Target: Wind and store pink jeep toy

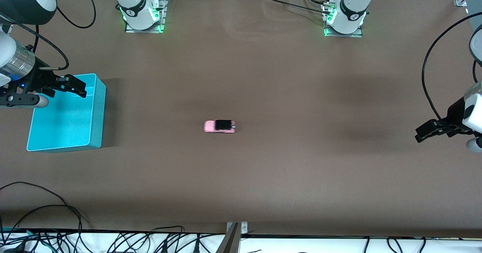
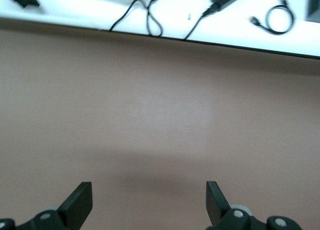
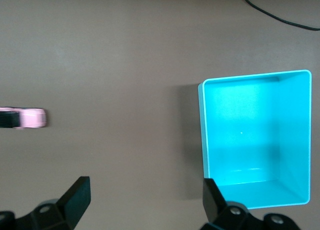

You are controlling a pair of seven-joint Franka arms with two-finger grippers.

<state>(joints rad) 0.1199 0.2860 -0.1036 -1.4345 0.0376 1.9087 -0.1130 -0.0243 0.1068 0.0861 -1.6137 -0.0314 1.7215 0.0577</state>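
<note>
A tiny pink jeep toy [image 1: 219,126] with a light pink body and a black roof sat on the flat brown table [image 1: 263,76], about in the middle of it. It stood on its wheels. Nothing touched it. Its long side ran from one arm's end of the table toward the other arm's end. In the right wrist view the small pink car [image 3: 22,118] showed at the edge, with bare table all around it.

A bright turquoise plastic bin [image 1: 98,106], shaped like a box with no lid, sat toward the right arm's end of the table. It was well apart from the toy car. The right wrist view showed into the bin [image 3: 201,135], and it had nothing in it.

The right gripper [image 1: 69,86] was black and hung in the air over the bin's top edge. Its two fingers [image 3: 75,200] were spread wide apart, and they held nothing.

The left gripper [image 1: 427,131] was black too. It hung over the bare table at the left arm's end, well apart from the toy car. In the left wrist view its two fingers [image 2: 77,204] were spread wide apart as well, with only brown table under them. It held nothing.

Black cables [image 1: 113,240] lay along the table's edge nearest the front camera.
</note>
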